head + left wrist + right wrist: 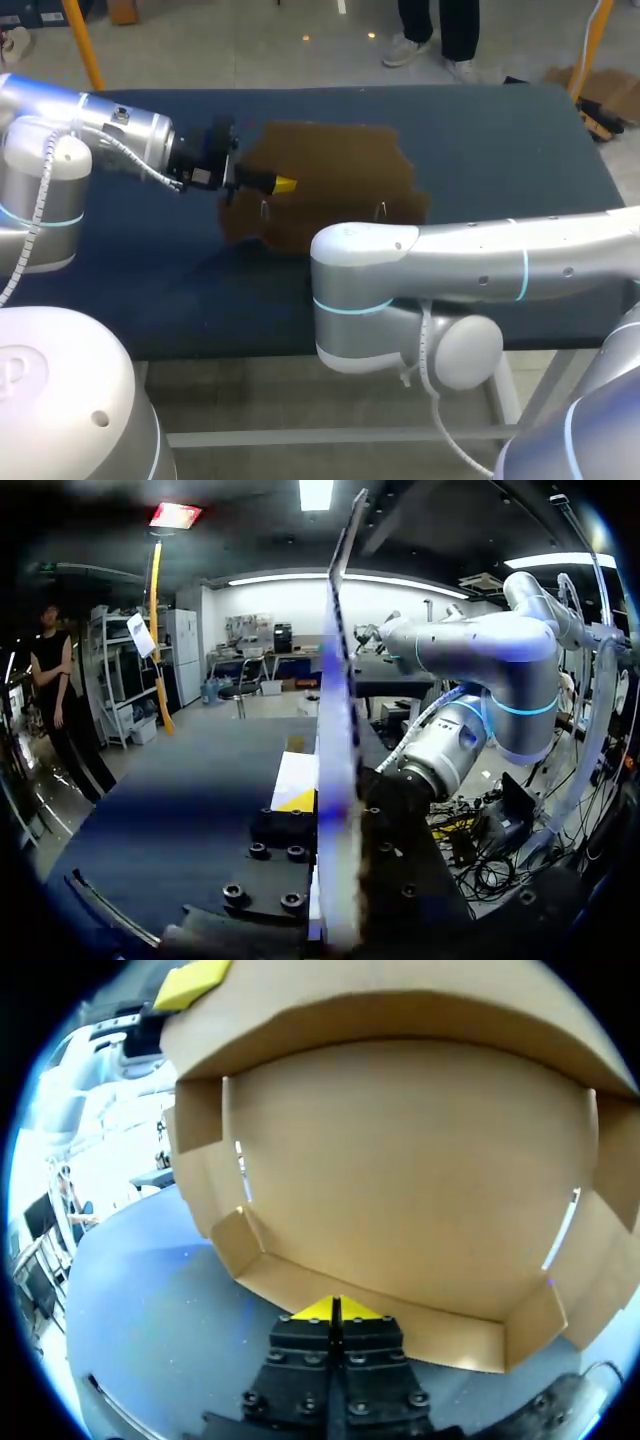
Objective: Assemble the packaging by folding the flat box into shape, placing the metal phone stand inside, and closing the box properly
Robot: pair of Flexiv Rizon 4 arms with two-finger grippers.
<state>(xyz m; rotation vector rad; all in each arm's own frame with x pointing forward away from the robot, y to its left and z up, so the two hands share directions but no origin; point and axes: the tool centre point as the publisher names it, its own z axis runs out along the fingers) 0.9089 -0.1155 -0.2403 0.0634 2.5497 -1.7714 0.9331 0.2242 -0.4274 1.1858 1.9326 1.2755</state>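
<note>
The box (330, 190), upper middle of the head view, is brown cardboard, matt and faintly fibrous, with clean-cut edges. The table (500, 140) has a dark blue, matt, cloth-like covering. The left arm (90, 120) and right arm (480, 260) have smooth, glossy silver-white shells. The left gripper (285, 184) and right gripper (336, 1310) have matt black bodies with dark bolt heads. Their yellow tips look like plain, unglossed plastic.
</note>
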